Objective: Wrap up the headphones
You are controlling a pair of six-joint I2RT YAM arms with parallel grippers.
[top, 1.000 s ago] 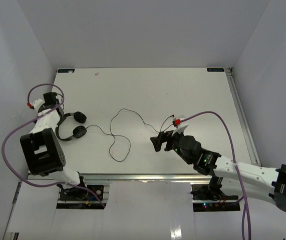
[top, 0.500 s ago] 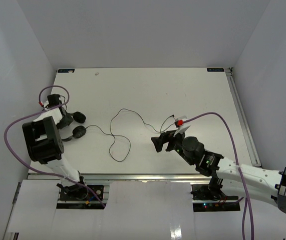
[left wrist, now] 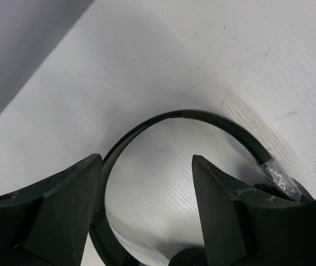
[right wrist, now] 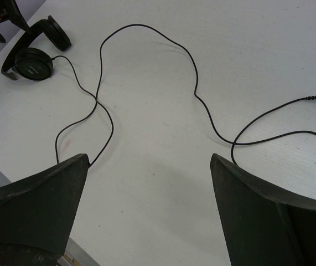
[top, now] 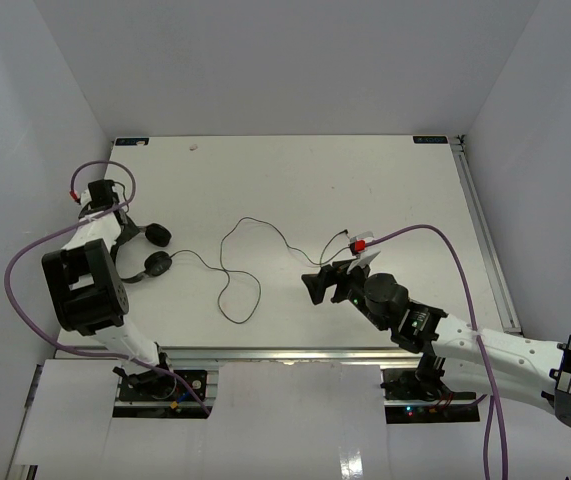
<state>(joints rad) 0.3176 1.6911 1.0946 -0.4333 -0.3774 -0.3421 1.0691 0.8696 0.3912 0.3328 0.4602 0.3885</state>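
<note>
At the left edge of the white table (top: 365,170) the headphones (top: 157,264) lie flat, and I see my left gripper (left wrist: 145,160) spread open over their headband. Near centre frame, my right gripper (right wrist: 146,158) gapes wide above the loose cable (right wrist: 195,94). Pale walls (top: 285,60) enclose the table.

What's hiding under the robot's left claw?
Under the open left gripper are the headphones, their thin black headband curving on the white table. The gripper's right finger covers one end of the band in the wrist view, so that can't be seen there.

White table (top: 385,180), grey walls (top: 265,60)
</note>
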